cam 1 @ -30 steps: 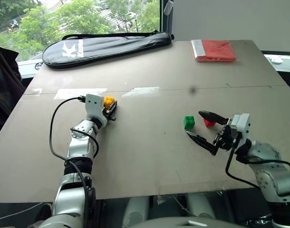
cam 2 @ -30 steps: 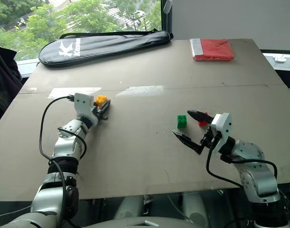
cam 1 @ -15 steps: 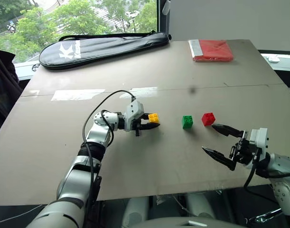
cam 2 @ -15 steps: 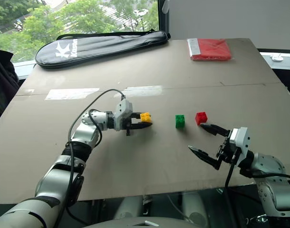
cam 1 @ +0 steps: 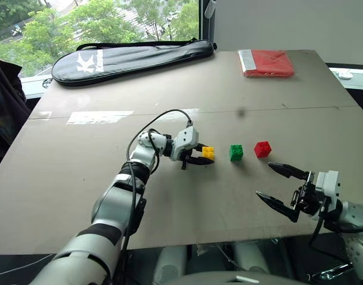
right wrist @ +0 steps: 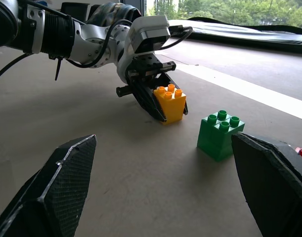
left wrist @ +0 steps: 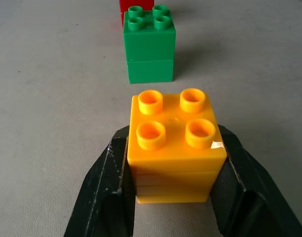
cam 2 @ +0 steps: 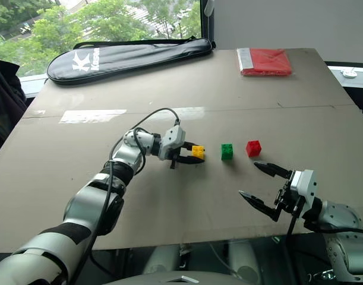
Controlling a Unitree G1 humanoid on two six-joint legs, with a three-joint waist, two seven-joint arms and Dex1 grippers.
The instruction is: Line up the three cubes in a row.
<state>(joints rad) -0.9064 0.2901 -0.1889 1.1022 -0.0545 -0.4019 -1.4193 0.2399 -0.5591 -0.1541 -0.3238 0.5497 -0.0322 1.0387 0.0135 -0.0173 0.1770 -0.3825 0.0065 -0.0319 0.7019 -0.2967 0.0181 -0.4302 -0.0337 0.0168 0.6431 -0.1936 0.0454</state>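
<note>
Moved rightward, yellow cube (cam 1: 208,152) sits just beside green cube (cam 1: 236,152).

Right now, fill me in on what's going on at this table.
The left gripper has its jaws shut on the yellow cube, holding it at the table beside the green cube. The red cube stands just past the green one, so the three are nearly in a row. The right gripper hangs open nearby, holding nothing.
</note>
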